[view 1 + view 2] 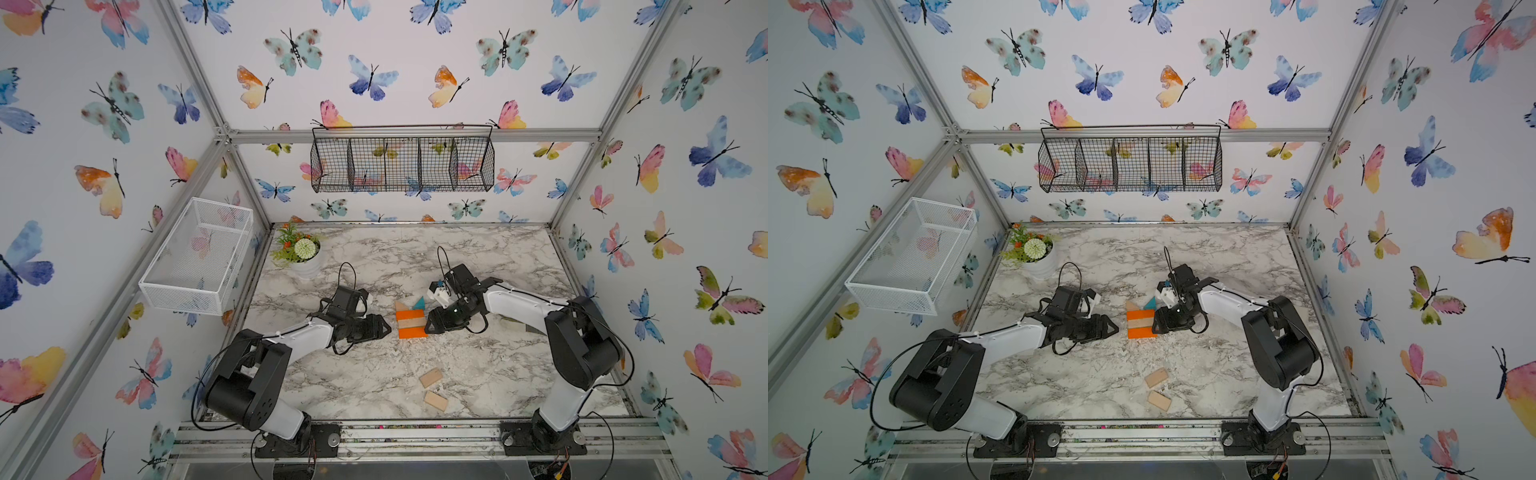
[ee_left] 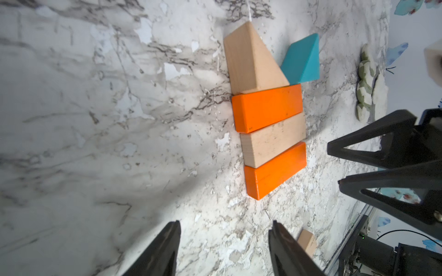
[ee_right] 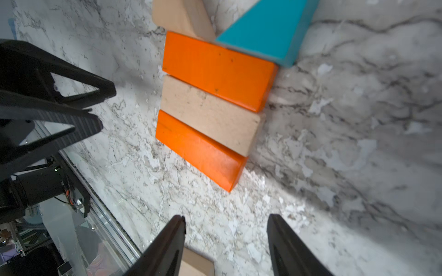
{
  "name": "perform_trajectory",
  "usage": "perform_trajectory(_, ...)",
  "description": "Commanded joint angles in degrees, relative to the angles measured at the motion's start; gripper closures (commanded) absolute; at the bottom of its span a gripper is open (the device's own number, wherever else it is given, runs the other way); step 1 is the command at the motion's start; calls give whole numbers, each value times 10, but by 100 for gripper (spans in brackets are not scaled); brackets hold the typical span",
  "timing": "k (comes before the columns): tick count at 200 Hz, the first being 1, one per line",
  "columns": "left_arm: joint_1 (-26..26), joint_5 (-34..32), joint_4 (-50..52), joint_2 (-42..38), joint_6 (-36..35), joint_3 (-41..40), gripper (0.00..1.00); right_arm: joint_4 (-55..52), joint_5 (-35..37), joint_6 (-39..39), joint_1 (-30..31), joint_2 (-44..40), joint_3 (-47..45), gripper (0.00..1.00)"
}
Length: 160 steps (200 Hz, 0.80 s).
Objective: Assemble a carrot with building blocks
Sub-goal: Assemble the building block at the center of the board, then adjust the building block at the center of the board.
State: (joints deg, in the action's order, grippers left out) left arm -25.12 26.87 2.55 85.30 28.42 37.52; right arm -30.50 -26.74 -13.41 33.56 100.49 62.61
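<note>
In both top views the carrot (image 1: pixel 410 323) (image 1: pixel 1141 324) lies mid-table as an orange bar (image 2: pixel 266 107), a tan bar (image 2: pixel 272 141) and a second orange bar (image 2: pixel 275 169) side by side. A tan triangle (image 2: pixel 248 59) and a teal triangle (image 2: pixel 302 59) touch its far end. Two loose tan building blocks (image 1: pixel 430 377) (image 1: pixel 436 401) lie nearer the front edge. My left gripper (image 1: pixel 388 330) (image 2: pixel 226 223) stands open and empty just left of the bars. Just right of them my right gripper (image 1: pixel 427 326) (image 3: pixel 226 217) is open too, holding nothing.
A potted flower (image 1: pixel 301 253) stands at the table's back left corner. A grey-and-cream glove (image 2: pixel 368 83) lies behind the right arm. A white mesh basket (image 1: pixel 199 253) hangs on the left wall and a black wire basket (image 1: pixel 402 162) on the back wall.
</note>
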Motion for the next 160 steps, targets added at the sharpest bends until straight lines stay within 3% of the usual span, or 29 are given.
perform_trajectory(1,-2,22,14,-25,-9,-25,36,-24,15,-14,-3,-46,-42,34)
perform_trajectory(36,-8,33,-5,-30,6,-38,36,-51,60,-23,3,-120,-79,25)
perform_trajectory(95,-28,-8,-7,-35,50,-22,37,-37,74,-51,67,-137,-109,24)
perform_trajectory(125,-80,-56,25,-59,69,-15,37,-15,71,-62,85,-175,-159,24)
perform_trajectory(160,-150,-112,53,-100,143,-26,36,-22,79,-72,100,-233,-206,23)
